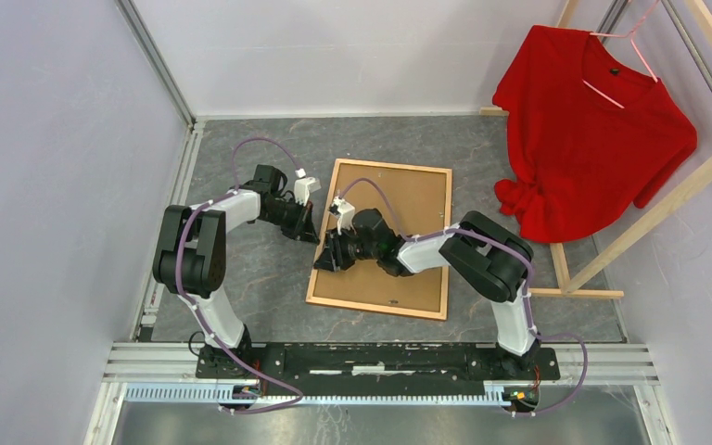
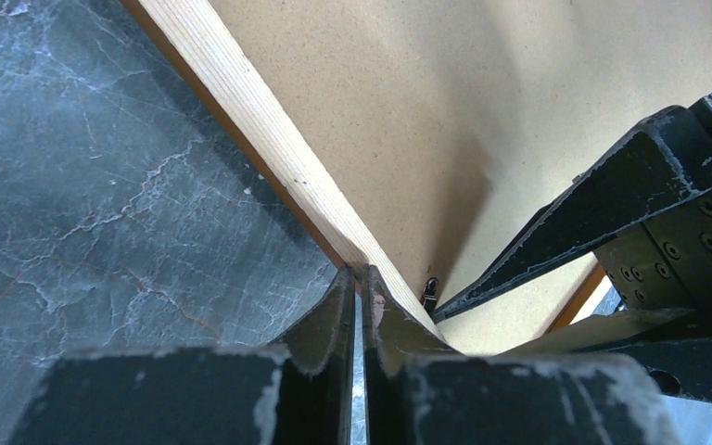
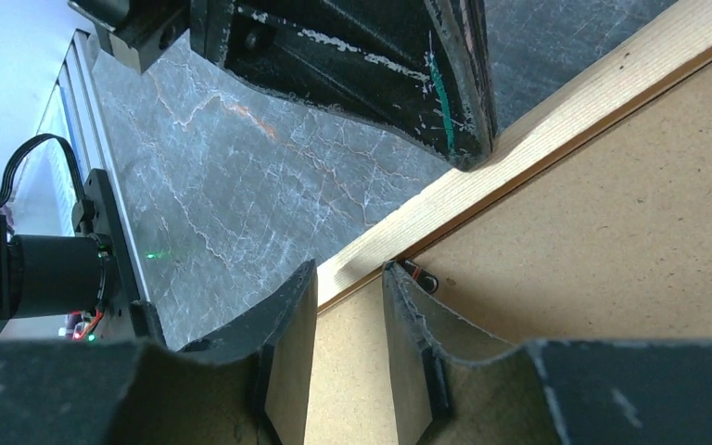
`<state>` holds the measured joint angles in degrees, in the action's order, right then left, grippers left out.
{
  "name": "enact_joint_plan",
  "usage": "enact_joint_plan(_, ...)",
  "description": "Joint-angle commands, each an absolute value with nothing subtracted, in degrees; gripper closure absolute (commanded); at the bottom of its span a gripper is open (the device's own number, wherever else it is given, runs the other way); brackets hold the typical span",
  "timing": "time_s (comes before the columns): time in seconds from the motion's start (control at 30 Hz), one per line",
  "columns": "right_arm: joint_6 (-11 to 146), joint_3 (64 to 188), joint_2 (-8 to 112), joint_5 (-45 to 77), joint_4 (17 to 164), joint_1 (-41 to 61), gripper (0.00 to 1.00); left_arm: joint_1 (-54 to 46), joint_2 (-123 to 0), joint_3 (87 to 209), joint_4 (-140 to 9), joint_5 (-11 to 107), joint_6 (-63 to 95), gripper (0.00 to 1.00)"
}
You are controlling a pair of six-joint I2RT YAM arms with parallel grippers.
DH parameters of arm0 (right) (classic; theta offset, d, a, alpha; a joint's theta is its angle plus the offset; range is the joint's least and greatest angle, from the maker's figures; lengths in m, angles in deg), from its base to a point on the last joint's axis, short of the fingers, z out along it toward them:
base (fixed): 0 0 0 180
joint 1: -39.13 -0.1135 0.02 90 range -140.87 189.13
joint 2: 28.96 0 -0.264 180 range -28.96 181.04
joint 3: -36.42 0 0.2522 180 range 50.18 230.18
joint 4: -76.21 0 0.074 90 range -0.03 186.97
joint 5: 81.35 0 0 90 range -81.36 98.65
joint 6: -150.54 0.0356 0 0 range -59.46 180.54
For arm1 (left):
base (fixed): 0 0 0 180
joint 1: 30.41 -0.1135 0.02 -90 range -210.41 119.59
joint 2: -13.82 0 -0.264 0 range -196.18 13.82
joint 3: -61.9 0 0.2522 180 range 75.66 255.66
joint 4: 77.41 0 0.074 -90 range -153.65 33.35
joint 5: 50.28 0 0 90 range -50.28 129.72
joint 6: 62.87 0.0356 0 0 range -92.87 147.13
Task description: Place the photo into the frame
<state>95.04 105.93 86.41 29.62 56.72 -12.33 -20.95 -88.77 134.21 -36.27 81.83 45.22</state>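
fingers (image 1: pixel 313 234) of the left gripper (image 1: pixel 310 232) come together at the left rail of the large thin-railed rectangular frame of orange-brown wood (image 1: pixel 382 309), as the top view shows. the frame lies flat near the middle of the grey marble-patterned worktop (image 1: pixel 260 278), back side up, with a plain brown cardboard backing board (image 1: pixel 413 209) filling it. the right gripper (image 1: pixel 323 263) reaches across the board to the same left rail, just nearer the worktop's near edge than the left one. at the far right corner a red shirt (image 1: pixel 593 130) hangs on a pink hanger (image 1: pixel 626 56) from a pale wooden clothes rack (image 1: pixel 667 195).

from the left wrist, the left gripper (image 2: pixel 360 276) has its two fingers (image 2: pixel 329 324) pressed together with only a thin slit between them, tips on the pale top of the frame rail (image 2: pixel 269 139). the board (image 2: pixel 473 93) lies beyond the rail, and a small black clip (image 2: pixel 429 292) sits at its edge. the right gripper (image 2: pixel 612 213) enters from the right.

from the right wrist, the right gripper (image 3: pixel 348 278) holds its fingers (image 3: pixel 292 324) partly spread, one over the worktop (image 3: pixel 241 185) and one over the board (image 3: pixel 612 278), the rail (image 3: pixel 565 102) running into the gap between them. whether they touch the rail i cannot tell. the left gripper (image 3: pixel 468 153) rests its tip on the rail further along.
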Motion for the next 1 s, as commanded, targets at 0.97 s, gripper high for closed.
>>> enact_joint_plan(0.97,92.7,127.7,96.2,33.2,62.9,6.9,0.40,-22.8,-107.5,162.3,-31.0,86.9,41.3,0.71)
